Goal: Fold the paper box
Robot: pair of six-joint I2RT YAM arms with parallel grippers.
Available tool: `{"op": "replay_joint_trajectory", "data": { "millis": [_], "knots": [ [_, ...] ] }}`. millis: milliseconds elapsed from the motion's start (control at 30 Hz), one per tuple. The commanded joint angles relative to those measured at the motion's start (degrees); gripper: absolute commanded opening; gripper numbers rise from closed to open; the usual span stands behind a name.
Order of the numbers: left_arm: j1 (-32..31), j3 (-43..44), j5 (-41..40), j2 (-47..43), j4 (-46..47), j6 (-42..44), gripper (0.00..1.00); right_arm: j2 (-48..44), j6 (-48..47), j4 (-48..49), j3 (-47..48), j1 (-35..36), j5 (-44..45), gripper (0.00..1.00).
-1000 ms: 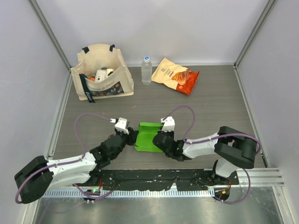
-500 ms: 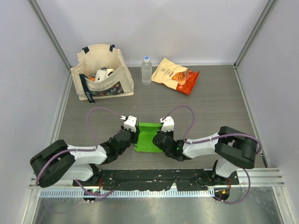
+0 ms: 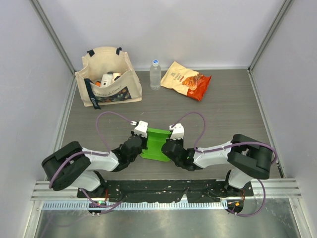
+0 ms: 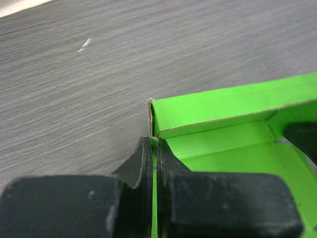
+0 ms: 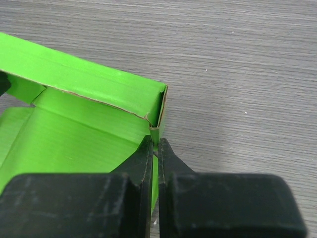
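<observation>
Paper box is lying on the tabletop as a shallow tray. Left fingers, newly arrived, are pinching one wall and right fingers the opposite, so two-handed folding is likely starting.

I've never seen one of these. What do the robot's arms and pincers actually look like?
The left arm and right arm are white shells with bulky black joints. A thin purple cable loops to a small white block at each wrist. The left gripper and right gripper each end in two flat matte-black fingers tapering to thin tips. No lettering shows.
</observation>
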Motion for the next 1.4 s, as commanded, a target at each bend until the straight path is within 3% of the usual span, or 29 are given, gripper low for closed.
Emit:
{"op": "replay_joint_trajectory", "data": {
  "millis": [0,133,200,333,433,633,700,800,867,933,1200,1367],
  "knots": [
    [-0.5,2.1,-14.4,7.6,9.0,-3.6,0.00,2.0,2.7,2.3,3.6,0.3,1.9,0.01],
    [-5.6,5.0,-31.8,22.5,22.1,-2.3,0.00,5.1,5.4,5.0,5.5,0.8,4.3,0.01],
    [-6.0,7.7,-33.5,25.9,23.5,-5.3,0.00,5.9,6.5,5.9,5.8,0.9,4.7,0.01],
    [-6.0,8.7,-30.2,26.7,18.7,-11.8,0.00,6.8,6.5,7.3,6.2,0.9,4.2,0.01],
    [-6.0,8.3,-29.0,26.2,19.3,-11.0,0.00,6.9,6.3,8.0,5.8,0.9,3.3,0.01],
    [-4.1,5.9,-17.7,23.3,19.3,-14.0,0.00,6.1,5.4,6.5,6.1,0.6,3.4,0.01],
    [-3.2,5.3,-14.2,20.3,15.8,-15.0,0.05,5.7,5.2,5.9,6.3,0.6,3.4,0.01],
    [-2.7,2.7,-10.6,14.0,11.4,-15.6,0.35,5.8,5.0,5.4,6.3,0.5,3.1,0.01],
    [-2.6,1.6,-9.0,9.2,7.2,-15.9,0.49,5.8,4.7,5.0,6.4,0.5,2.7,0.01],
    [-2.5,0.4,-6.8,2.4,0.6,-16.1,0.55,5.9,4.7,4.3,6.6,0.5,2.8,0.01],
    [-0.8,-4.6,-1.2,-24.4,-21.7,-17.7,0.57,5.1,3.0,1.7,7.0,0.5,3.0,0.06],
    [0.7,-4.5,-4.1,-40.1,-35.2,-17.6,0.60,3.4,-0.1,0.7,6.4,0.5,0.7,0.22]
  ]
}}
